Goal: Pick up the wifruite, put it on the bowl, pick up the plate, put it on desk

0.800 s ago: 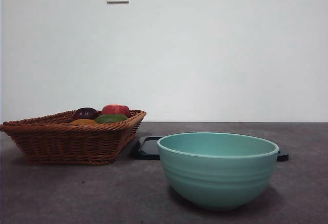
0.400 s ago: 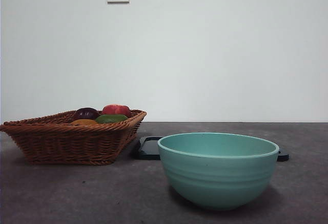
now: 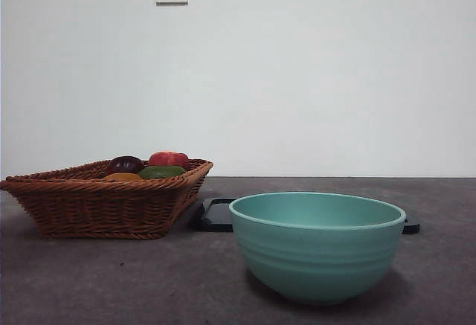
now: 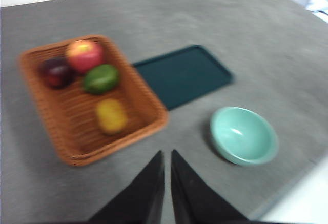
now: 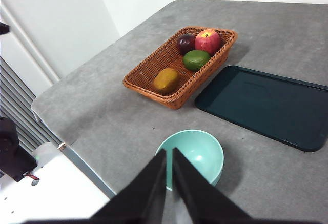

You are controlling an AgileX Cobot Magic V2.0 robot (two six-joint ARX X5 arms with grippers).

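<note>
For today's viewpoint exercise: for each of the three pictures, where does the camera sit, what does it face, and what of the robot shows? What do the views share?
Front: low at desk height, level at bowl and basket; no robot.
Left wrist: high, looking down; left gripper shut.
Right wrist: high above the bowl; right gripper shut.
Shared: bowl, basket, wifruite, dark tray.

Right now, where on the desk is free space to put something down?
The desk is bare in front of the basket and the bowl, and beyond the dark tray. It is crowded where the basket and tray sit close together. The bowl looks empty.
</note>
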